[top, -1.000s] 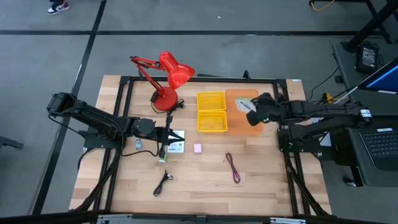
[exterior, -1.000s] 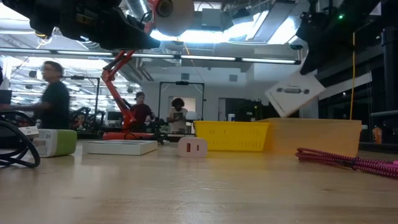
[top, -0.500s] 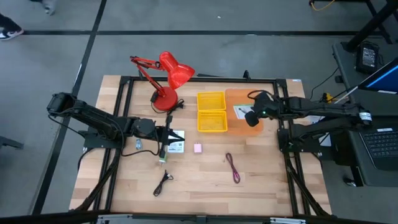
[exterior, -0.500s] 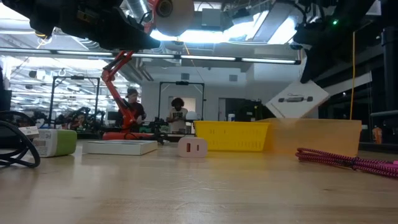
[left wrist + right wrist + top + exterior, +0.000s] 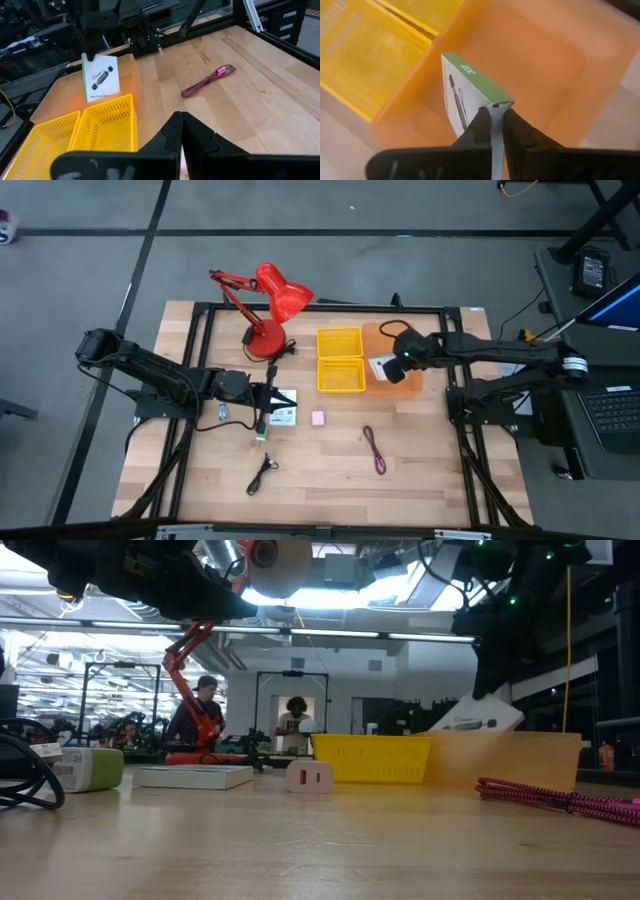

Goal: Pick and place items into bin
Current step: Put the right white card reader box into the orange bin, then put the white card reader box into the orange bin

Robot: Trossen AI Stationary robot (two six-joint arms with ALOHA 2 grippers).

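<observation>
Orange bin (image 5: 400,378) sits at the far right of the table, beside the yellow basket (image 5: 340,361). In it hangs a white packet (image 5: 462,100) with a green edge, pinched by one corner in the right gripper (image 5: 392,366). To do this step well, I think the gripper should go lower before it lets go (the packet is tilted and close to the bin's left wall). Left gripper (image 5: 181,131) waits closed over the packets on the left (image 5: 283,410)
</observation>
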